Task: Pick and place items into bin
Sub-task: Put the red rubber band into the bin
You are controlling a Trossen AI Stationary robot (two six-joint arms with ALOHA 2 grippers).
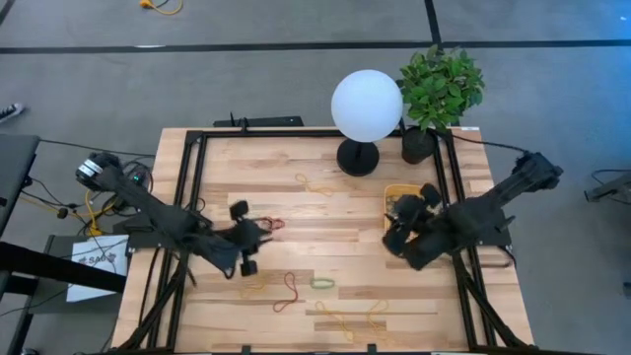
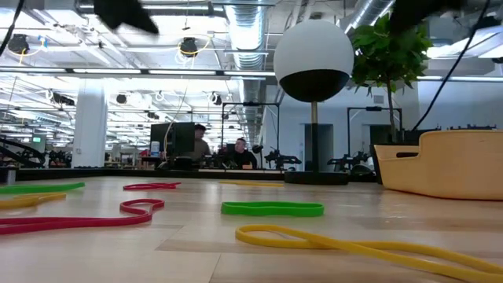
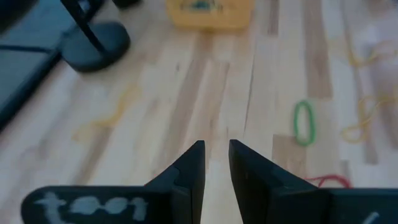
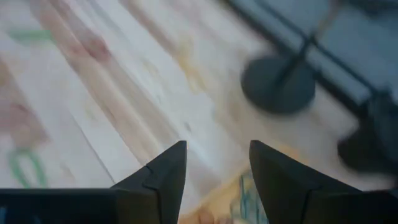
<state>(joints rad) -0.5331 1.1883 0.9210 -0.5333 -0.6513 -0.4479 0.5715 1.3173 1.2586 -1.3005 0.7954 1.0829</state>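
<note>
Rubber bands lie flat on the wooden table: a red one [image 1: 271, 227], a red one [image 1: 288, 291], a green one [image 1: 322, 283] and yellow ones [image 1: 335, 320] toward the near edge. The yellow-orange bin [image 1: 402, 193] stands on the table's right, with bands inside [image 4: 249, 199]. My left gripper [image 1: 243, 245] hovers left of centre beside the red band, fingers a little apart with bare wood between them [image 3: 216, 158]. My right gripper [image 1: 402, 232] is open and empty [image 4: 217, 165] by the bin's edge.
A white globe lamp [image 1: 367, 106] on a black round base [image 1: 358, 158] stands at the far middle, and a potted plant [image 1: 439, 89] at the far right corner. Black frame rails [image 1: 192, 187] run along the table's sides. The low view shows the bin [image 2: 456, 161] at right.
</note>
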